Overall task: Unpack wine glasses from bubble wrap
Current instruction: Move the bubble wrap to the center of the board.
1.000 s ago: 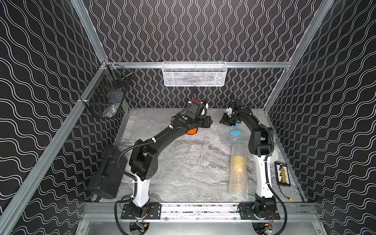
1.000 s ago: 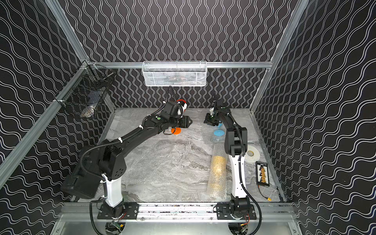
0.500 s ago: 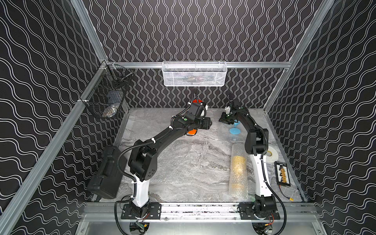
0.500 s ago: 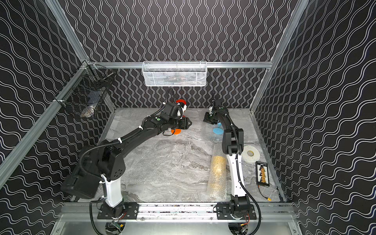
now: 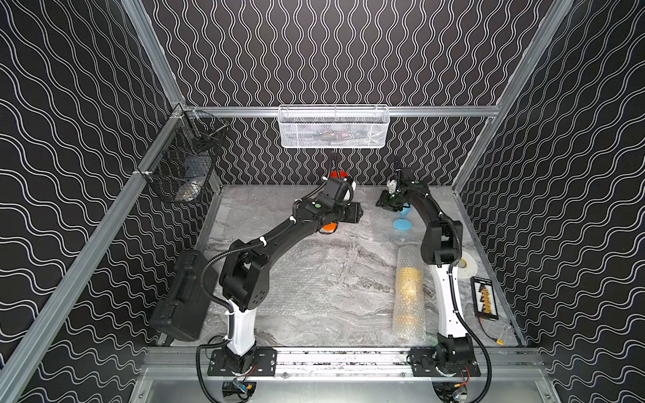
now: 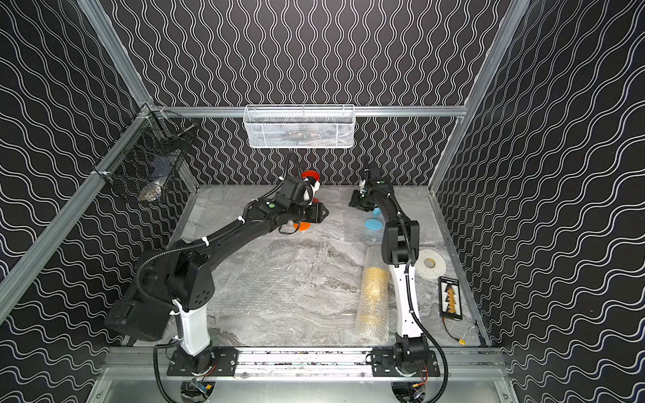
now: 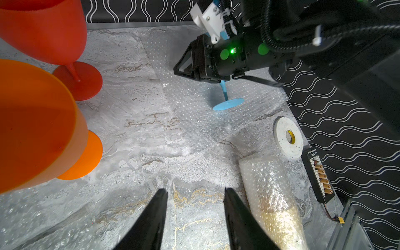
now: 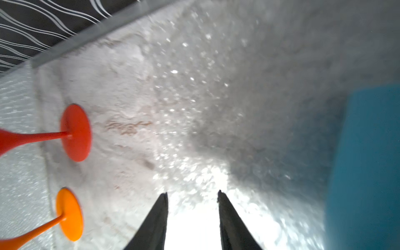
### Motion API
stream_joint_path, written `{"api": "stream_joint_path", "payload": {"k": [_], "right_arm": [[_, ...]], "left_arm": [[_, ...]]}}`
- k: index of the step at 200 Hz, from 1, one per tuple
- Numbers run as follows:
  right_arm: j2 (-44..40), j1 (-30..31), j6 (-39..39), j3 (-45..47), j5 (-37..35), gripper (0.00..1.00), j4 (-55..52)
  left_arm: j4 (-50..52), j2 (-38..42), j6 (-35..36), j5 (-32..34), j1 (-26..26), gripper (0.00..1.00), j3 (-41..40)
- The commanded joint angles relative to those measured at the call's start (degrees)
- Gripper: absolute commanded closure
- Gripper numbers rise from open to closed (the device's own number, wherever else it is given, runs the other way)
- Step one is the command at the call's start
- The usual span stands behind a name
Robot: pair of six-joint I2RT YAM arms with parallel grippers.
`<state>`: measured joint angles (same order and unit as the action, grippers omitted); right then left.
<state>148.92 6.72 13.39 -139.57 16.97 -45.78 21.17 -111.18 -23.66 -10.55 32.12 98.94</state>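
Right arm (image 5: 441,240) has drawn its elbow slightly toward the table's middle over the last second. The tape roll (image 5: 467,267), which the arm covered then in that top view, now shows in part. The left arm (image 5: 279,233) has not shifted.

Blue goblet (image 5: 403,223): unwrapped, at the far right of the table (image 5: 331,279), foot on a flat bubble wrap sheet (image 7: 194,101). Both top views hide its bowl under the right gripper (image 8: 192,193). The right wrist view, though blurred, settles the point: the jaws stand apart with nothing between them, and the blue bowl sits to one side, outside the fingers. Contact with a finger cannot be told. The left wrist view shows the stem leaning.

Red goblet (image 7: 43,32) and orange goblet (image 7: 32,125): unwrapped, upright, just beside each other at the far middle. The top views show only scraps of them behind the left arm; the left wrist view shows both. Left gripper (image 7: 194,192): jaws parted, empty, over the table near the orange goblet.

Yellow goblet (image 5: 408,293): inside a wrap tube (image 5: 410,251) lying at the near right, just beside the right arm's lower column.

Surroundings: a connector strip (image 5: 483,298) near the tape roll along the right edge; a black case (image 5: 181,296) at the left edge; a white wire basket (image 5: 333,127) on the back rail; a black wire basket (image 5: 181,167) on the left rail.
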Motion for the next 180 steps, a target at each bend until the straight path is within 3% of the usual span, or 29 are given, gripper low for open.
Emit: {"api": "stream_joint_path", "payload": {"k": [1, 77, 125, 141, 180], "right_arm": [[-5.7, -0.1, -1.3, -0.5, -0.4, 0.56, -0.9], [-13.1, -5.9, 2.3, 6.4, -4.4, 0.39, 0.7], [-9.4, -7.6, -0.1, 4.4, -8.0, 0.22, -3.1], [-8.9, -7.7, -0.1, 4.9, -8.3, 0.12, -2.5], [-6.2, -7.6, 0.1, 3.2, -8.6, 0.08, -3.2]], "left_arm": [[-1.6, 0.8, 0.4, -0.5, -0.1, 0.52, -0.4], [-1.8, 0.3, 0.4, -1.5, -0.2, 0.52, -1.1], [-2.1, 0.1, 0.2, -2.1, -0.2, 0.51, -1.4], [-2.1, 0.1, 0.2, -2.2, -0.2, 0.51, -1.5], [-1.7, 0.0, 0.4, -2.5, -0.2, 0.50, -1.4]]}}
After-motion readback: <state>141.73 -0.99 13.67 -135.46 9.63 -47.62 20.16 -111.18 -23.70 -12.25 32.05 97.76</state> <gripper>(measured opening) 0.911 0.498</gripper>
